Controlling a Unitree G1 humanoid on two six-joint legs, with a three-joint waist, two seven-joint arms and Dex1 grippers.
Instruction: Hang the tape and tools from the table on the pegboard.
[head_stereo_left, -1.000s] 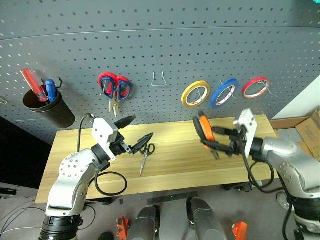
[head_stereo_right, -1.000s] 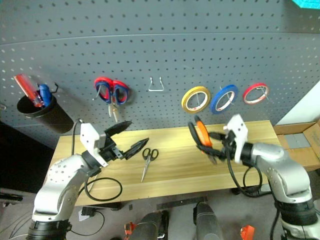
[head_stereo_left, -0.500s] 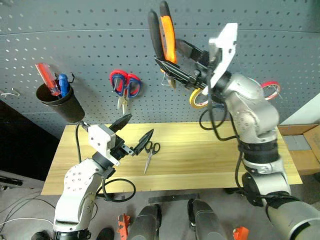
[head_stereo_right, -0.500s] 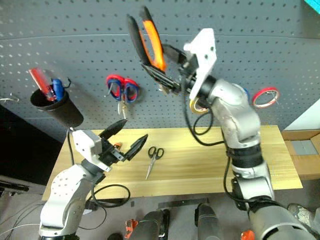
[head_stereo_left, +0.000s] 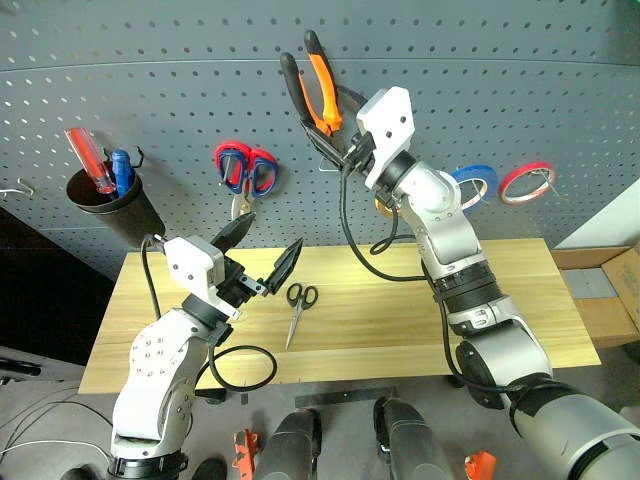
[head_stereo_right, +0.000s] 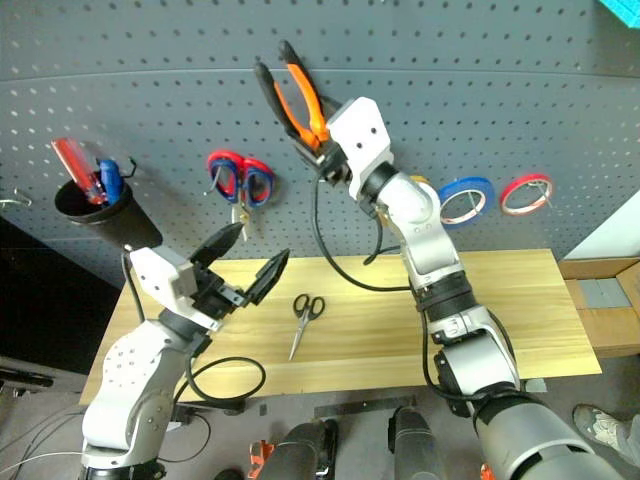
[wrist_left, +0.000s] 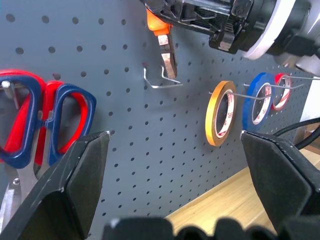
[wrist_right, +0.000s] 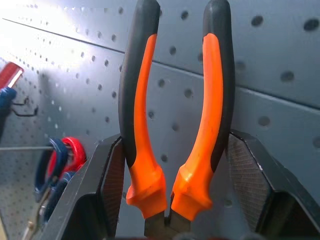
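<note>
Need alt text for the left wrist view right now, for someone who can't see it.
The pliers, nose down in the right gripper, hang just above a wire hook on the pegboard. Red-and-blue scissors and yellow tape hang either side.

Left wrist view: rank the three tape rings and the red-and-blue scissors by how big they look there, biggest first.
1. The red-and-blue scissors, nearest the camera, so partly a nearness effect.
2. The yellow ring of tape.
3. The blue ring of tape, nearly as big as the yellow.
4. The red ring of tape, farthest along the dark grey pegboard.
</note>
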